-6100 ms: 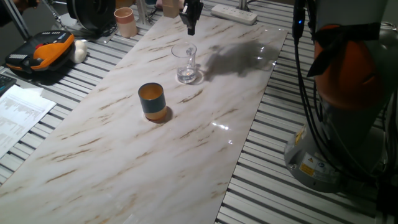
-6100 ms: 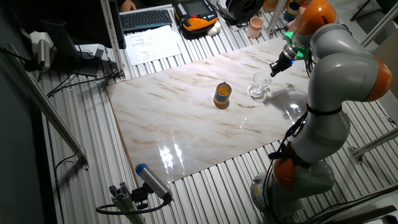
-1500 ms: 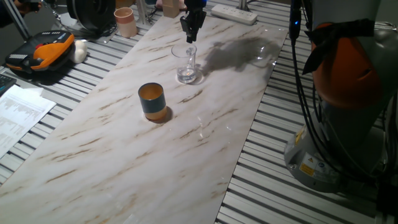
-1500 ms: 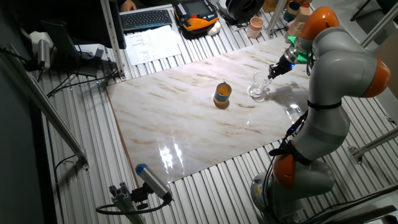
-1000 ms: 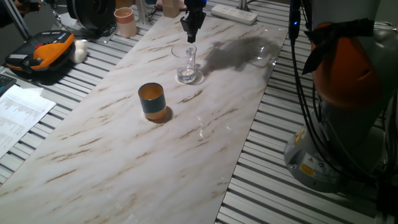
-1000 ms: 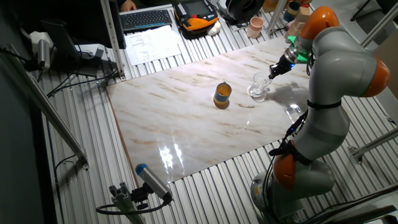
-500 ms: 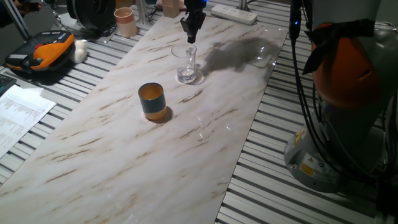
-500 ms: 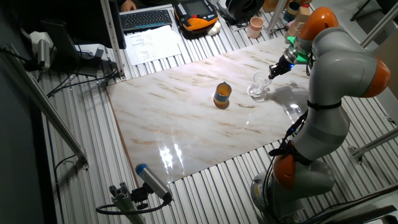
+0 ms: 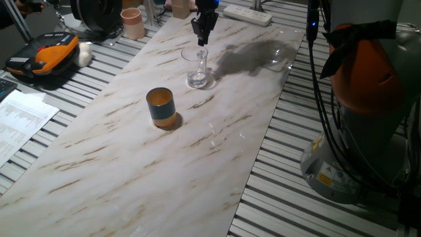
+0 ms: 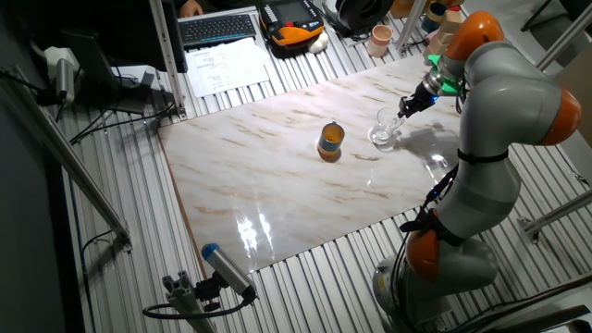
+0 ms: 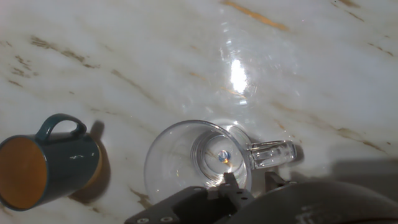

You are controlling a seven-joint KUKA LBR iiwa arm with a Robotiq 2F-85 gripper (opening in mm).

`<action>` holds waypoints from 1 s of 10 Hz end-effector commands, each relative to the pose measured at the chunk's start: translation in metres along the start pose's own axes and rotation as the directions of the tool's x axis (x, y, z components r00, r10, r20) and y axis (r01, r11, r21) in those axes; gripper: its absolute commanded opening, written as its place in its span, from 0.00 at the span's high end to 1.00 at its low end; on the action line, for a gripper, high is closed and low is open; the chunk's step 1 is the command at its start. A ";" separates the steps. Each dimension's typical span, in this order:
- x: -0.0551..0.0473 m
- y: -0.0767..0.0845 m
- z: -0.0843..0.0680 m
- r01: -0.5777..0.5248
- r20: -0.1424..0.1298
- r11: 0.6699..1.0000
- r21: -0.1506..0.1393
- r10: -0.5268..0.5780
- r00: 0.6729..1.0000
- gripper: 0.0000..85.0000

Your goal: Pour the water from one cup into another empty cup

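Note:
The clear glass cup stands upright on the marble tabletop, with a little water barely visible at its bottom. It also shows in the other fixed view and in the hand view, its handle pointing right. The teal cup with an orange inside stands empty to the glass's front left; it also shows in the other fixed view and the hand view. My gripper hangs just over the glass's far rim. Its jaws are apart, both above the rim near the handle.
A pinkish-beige cup stands beyond the table's far corner. A white power strip lies behind the glass. An orange-black device, papers and a keyboard lie off the marble. The robot base stands at the right.
Since about six seconds ago my gripper has come down closer to the glass's rim. Over the last 1.5 seconds nothing has visibly moved but my jaws, which are opening.

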State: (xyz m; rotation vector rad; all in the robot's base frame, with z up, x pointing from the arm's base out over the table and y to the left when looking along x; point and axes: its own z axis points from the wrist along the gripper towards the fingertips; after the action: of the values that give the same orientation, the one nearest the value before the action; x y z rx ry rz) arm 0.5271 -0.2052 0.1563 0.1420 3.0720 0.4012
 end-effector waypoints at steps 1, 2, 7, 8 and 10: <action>0.000 0.000 0.000 0.000 0.000 1.000 -0.003 0.000 1.000 0.60; 0.000 0.000 0.002 -0.001 0.001 1.000 -0.001 0.001 1.000 0.60; 0.000 0.000 0.004 -0.002 0.003 1.000 -0.001 0.002 1.000 0.60; 0.000 0.000 0.005 -0.002 0.003 1.000 -0.001 0.002 1.000 0.80; 0.001 0.000 0.006 -0.001 0.003 1.000 -0.001 0.001 1.000 0.80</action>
State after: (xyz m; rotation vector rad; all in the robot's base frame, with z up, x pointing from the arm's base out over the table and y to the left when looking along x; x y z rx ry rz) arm 0.5269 -0.2038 0.1506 0.1436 3.0688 0.4027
